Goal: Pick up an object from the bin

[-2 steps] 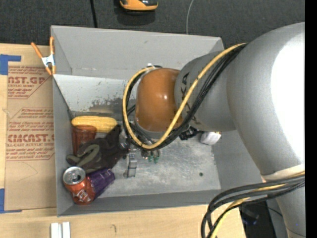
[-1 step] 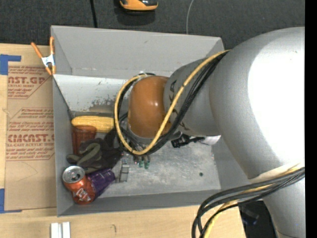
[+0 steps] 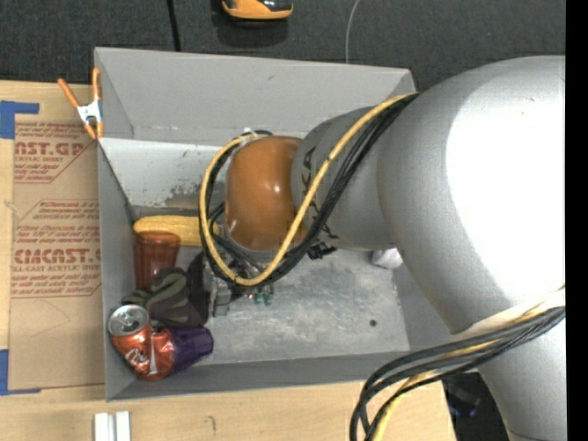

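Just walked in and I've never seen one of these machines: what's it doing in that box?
A robot arm reaches from the right into a grey bin to pick something out. Its hand is low at the bin's left side, beside a dark crumpled thing and a reddish-brown cup. A crushed red can and a purple item lie nearby. Whether it has hold of anything cannot be told.

One camera is looking down on the grey bin [image 3: 248,90] from up high. It is leaning a little to one side, so it is seeing the inside of the far wall. The big arm [image 3: 478,182] is sitting nearer the camera, hiding part of the bin's floor.
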### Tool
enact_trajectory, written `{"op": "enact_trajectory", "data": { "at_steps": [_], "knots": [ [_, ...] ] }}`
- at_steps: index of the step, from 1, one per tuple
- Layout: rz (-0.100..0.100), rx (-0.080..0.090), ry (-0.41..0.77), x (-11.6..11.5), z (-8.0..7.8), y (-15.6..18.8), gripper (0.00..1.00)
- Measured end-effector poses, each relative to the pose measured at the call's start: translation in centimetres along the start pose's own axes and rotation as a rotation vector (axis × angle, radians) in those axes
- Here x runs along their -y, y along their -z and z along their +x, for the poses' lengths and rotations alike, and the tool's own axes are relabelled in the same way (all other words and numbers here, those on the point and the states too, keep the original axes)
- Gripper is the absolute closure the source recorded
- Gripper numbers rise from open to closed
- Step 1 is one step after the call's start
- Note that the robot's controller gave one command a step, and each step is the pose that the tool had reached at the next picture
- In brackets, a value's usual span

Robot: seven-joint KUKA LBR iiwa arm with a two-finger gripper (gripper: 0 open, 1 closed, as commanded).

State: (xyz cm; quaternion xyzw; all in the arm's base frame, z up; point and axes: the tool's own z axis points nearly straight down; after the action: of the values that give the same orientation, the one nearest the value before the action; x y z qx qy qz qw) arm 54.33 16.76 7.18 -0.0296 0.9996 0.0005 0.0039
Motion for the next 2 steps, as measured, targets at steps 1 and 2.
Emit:
{"op": "enact_trajectory", "data": {
  "at_steps": [1,2],
  "knots": [
    [0.000,0.000,0.000,0.0,0.0,0.0,1.00],
    [0.003,-0.014,0.009,0.2,-0.2,3.9,1.00]
  ]
}}
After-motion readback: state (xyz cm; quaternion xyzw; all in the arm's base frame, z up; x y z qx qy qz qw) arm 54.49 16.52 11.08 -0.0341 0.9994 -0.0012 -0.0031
